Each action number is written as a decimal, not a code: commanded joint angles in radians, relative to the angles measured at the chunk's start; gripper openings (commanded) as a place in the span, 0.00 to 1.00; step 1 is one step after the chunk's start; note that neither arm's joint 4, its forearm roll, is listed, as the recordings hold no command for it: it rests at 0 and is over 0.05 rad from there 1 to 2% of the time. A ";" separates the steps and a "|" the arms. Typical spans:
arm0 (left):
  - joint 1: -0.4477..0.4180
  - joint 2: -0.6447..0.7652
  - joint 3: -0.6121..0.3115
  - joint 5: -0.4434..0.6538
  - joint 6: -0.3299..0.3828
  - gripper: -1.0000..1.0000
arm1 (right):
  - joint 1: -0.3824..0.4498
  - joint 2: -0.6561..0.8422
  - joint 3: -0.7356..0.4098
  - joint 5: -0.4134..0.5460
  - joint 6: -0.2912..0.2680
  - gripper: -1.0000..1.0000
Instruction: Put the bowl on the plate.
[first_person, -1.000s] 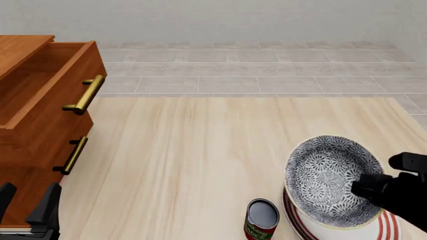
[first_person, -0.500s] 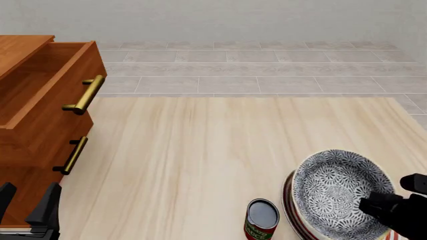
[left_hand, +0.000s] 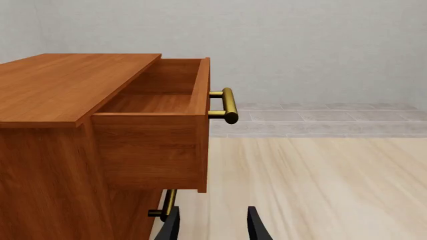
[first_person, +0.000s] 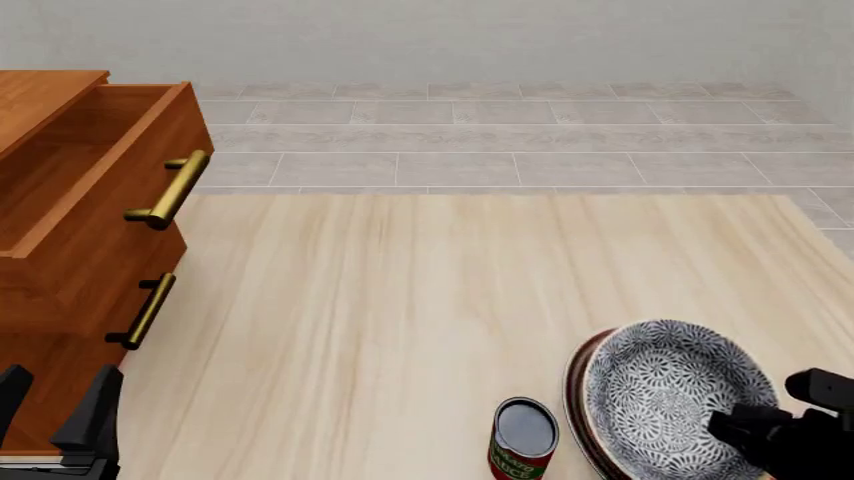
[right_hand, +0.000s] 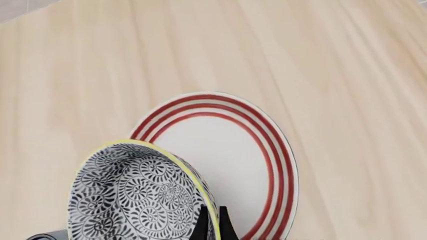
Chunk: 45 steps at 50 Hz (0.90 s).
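Grey-and-white floral bowl (first_person: 674, 395), yellowish rim; white plate (right_hand: 260, 165), red rings; dark can (first_person: 522, 440), seemingly red-labelled

Pale wall (first_person: 427, 40), grey tiled floor (first_person: 507, 150), wooden drawer cabinet (first_person: 67, 230).

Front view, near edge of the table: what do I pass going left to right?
Left gripper → lower drawer handle → can → plate rim → bowl → right gripper clamped on the bowl's rim.
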 joint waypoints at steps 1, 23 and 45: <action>0.000 0.000 0.000 0.000 0.000 1.00 | -0.015 0.035 0.047 -0.065 0.013 0.00; 0.000 0.000 0.000 0.000 0.000 1.00 | -0.032 0.067 0.081 -0.113 0.011 0.00; 0.000 0.000 0.000 0.000 0.000 1.00 | -0.034 0.139 0.093 -0.184 0.009 0.00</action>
